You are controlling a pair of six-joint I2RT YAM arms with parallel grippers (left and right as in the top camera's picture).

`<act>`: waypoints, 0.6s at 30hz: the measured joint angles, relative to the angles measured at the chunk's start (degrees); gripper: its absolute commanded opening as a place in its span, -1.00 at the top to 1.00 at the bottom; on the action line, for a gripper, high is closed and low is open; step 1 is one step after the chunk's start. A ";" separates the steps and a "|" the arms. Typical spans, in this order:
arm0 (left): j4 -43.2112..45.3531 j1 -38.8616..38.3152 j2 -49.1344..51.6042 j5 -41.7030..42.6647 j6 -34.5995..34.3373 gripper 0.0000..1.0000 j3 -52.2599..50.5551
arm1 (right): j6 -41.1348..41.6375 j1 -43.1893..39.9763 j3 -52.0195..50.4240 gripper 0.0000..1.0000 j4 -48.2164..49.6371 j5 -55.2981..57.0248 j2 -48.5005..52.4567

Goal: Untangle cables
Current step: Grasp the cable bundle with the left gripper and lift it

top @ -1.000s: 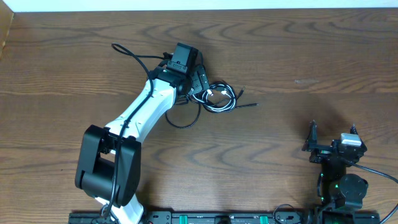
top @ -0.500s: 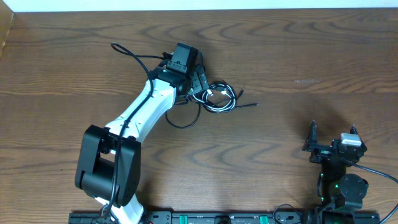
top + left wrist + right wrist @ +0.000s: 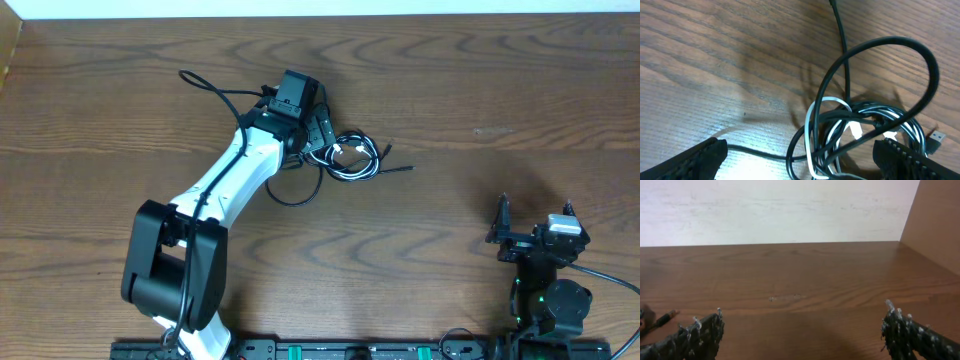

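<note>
The wooden table (image 3: 480, 80) fills the overhead view, with a pale wall (image 3: 780, 210) along its far edge and a wooden side panel (image 3: 935, 215) at the left. The left arm (image 3: 225, 190), white with black joints, reaches from the near-left edge diagonally out to the table's centre-left. The right arm (image 3: 545, 290) sits folded at the near-right corner, well apart from the work. The left gripper (image 3: 801, 162) is released, jaws spread wide, poised directly over the cables (image 3: 350, 158) with one finger on either side of the bundle; the wrist view shows nothing clamped between them. The right gripper (image 3: 802, 337) is likewise released, jaws wide, with only bare tabletop in between. The cables lie on the table in one knotted bundle just beside the left gripper's tip. Black cords form a large raised loop (image 3: 890, 55) over the knot, and one black strand (image 3: 205, 88) trails off to the far left. A white cable (image 3: 812, 135) is threaded through the black coils. A small metal plug (image 3: 937, 136) protrudes at the bundle's right edge.
</note>
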 measured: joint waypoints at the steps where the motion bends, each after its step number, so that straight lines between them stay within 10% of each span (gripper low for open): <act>1: 0.42 0.00 0.59 0.02 0.00 -0.96 0.00 | 0.00 0.00 0.00 -0.99 0.00 0.00 0.00; 12: 2.78 -0.11 5.84 0.11 -0.04 -0.93 0.00 | 0.00 0.00 0.00 -0.99 -0.02 0.00 0.00; 18: 2.84 -1.16 5.84 0.07 -1.49 -0.43 -0.02 | 0.00 0.00 0.00 -0.99 0.00 0.00 0.00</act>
